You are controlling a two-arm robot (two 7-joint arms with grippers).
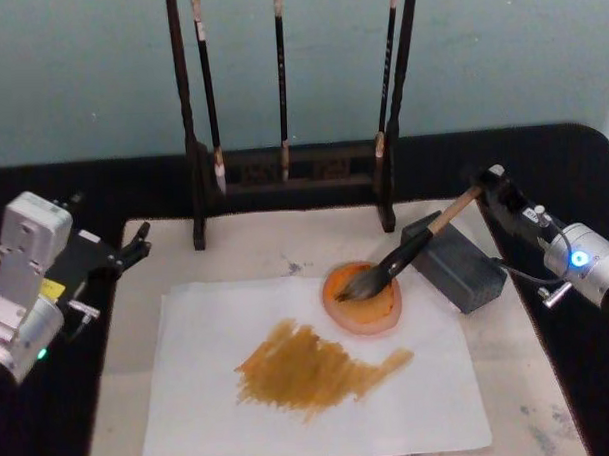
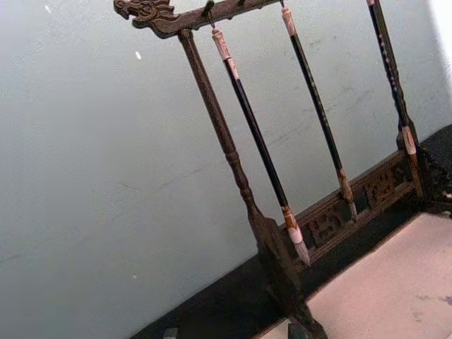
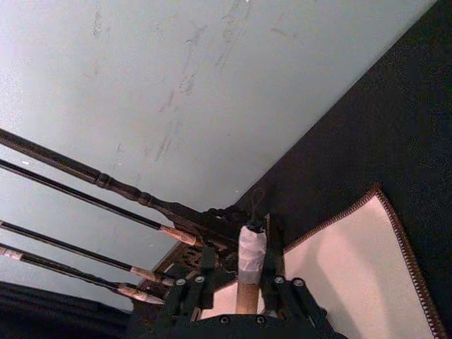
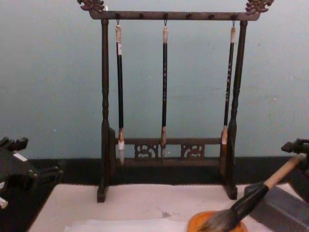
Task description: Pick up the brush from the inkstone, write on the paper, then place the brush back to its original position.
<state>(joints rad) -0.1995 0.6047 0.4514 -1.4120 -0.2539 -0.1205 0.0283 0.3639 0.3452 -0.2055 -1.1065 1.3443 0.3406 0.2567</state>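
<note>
Black table [image 1: 572, 159], carrying a cream mat [image 1: 120, 395]: free room is lying to the right and at the mat's near left. Brush rack [image 1: 283, 174], fencing the far edge. The paper [image 1: 211, 411], already bearing a broad ochre patch, but writing is judged still to come and the pick-up step is being worked. Grey block [image 1: 466, 272], sitting near the paper's far right corner. Orange dish [image 1: 372, 311], overlapping the paper's far edge. The brush [image 1: 410, 252], resting tuft in the dish, ferrule leaning on the block. Right gripper [image 1: 488, 187], sitting around the handle's pale end; clamped or loosened cannot be told. Next move is likely calling for a full grip and a lift of the brush, out of the dish. Left gripper [image 1: 137, 244], idling parted and holding nothing at the mat's left edge.
</note>
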